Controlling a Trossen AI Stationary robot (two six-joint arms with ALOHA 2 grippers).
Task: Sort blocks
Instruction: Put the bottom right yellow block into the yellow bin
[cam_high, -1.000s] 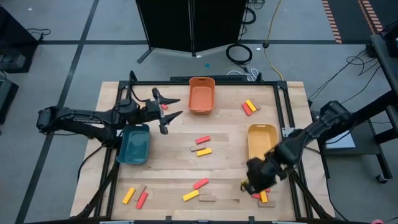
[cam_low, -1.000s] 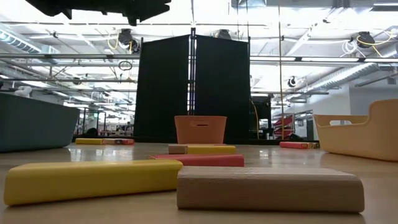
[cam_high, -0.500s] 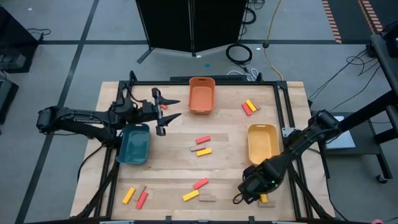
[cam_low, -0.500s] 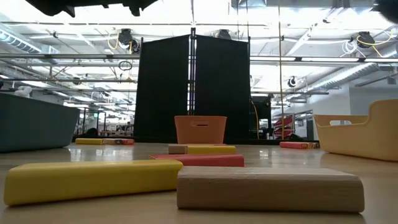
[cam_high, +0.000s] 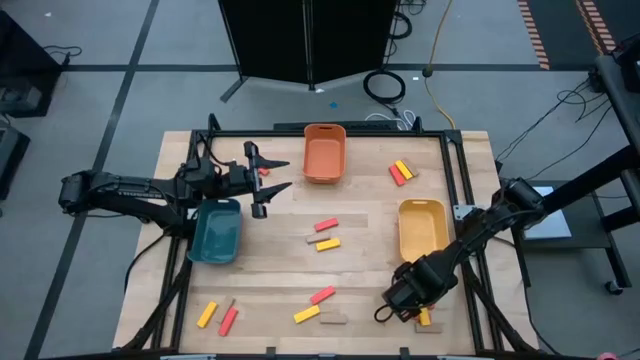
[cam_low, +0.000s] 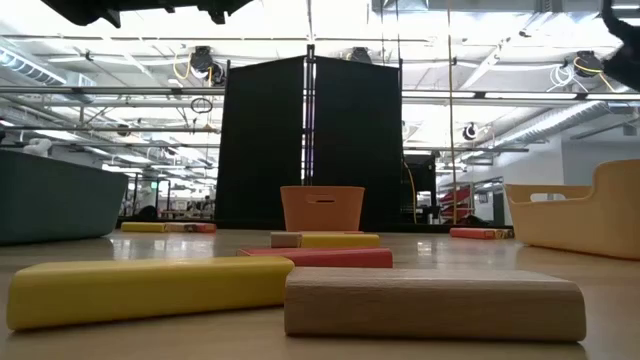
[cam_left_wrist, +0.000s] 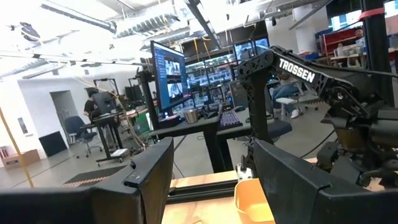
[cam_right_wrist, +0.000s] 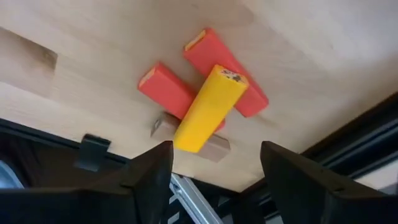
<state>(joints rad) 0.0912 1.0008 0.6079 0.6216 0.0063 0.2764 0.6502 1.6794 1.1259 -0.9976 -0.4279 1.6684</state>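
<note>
Red, yellow and tan blocks lie scattered flat on the wooden table. In a pile at the near right, a yellow block (cam_right_wrist: 209, 107) rests across two red blocks (cam_right_wrist: 231, 61) and a tan one (cam_right_wrist: 208, 149); the high view shows this pile (cam_high: 425, 318) too. My right gripper (cam_right_wrist: 214, 186) hangs open just above it, pointing steeply down, and is also visible from above (cam_high: 400, 303). My left gripper (cam_high: 288, 172) stands open in the air between the teal bin (cam_high: 216, 230) and the orange bin (cam_high: 324, 152), nothing between its fingers.
A yellow bin (cam_high: 421, 228) stands just beyond my right gripper. Other blocks lie at mid-table (cam_high: 324, 234), near the front edge (cam_high: 318, 308), at the near left (cam_high: 217, 317) and the far right (cam_high: 401, 172). A metal frame rail (cam_high: 468, 200) runs along the table's right edge.
My right gripper has come down toward the near-right pile of blocks, shifting a little toward the table's near edge and left, and has tipped to point more steeply down. The blocks have not moved.
</note>
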